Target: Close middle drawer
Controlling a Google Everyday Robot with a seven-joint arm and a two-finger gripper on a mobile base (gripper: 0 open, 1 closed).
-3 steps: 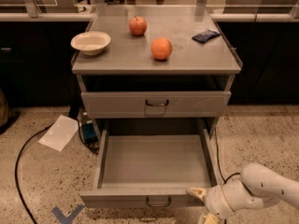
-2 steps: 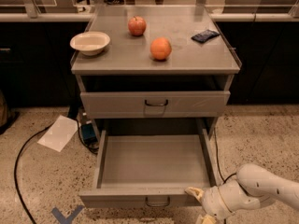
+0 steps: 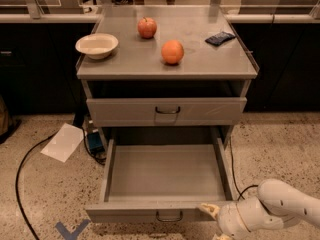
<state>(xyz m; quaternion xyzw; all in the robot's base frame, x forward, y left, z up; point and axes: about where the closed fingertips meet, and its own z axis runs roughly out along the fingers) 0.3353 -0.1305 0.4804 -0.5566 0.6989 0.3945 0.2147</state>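
The middle drawer [image 3: 165,176] is pulled far out of the grey cabinet, and its inside is empty. Its low front [image 3: 150,211] carries a small dark loop handle [image 3: 168,217]. Above it, the taller-fronted top drawer [image 3: 166,111] is shut. The lowest drawer is hidden below the open one. My gripper [image 3: 214,223] is at the bottom right, on a white arm [image 3: 280,209]. Its fingers are spread, and the upper fingertip [image 3: 206,209] is at the right end of the drawer front. It holds nothing.
On the cabinet top [image 3: 125,64] are a white bowl [image 3: 97,45], an apple [image 3: 147,27], an orange [image 3: 172,52] and a dark packet [image 3: 220,37]. On the floor to the left lie a paper sheet [image 3: 63,142], a black cable [image 3: 22,184] and a blue tape mark [image 3: 71,230].
My arm has shifted slightly left, closer to the right end of the drawer front. The drawer is open about as far as before.
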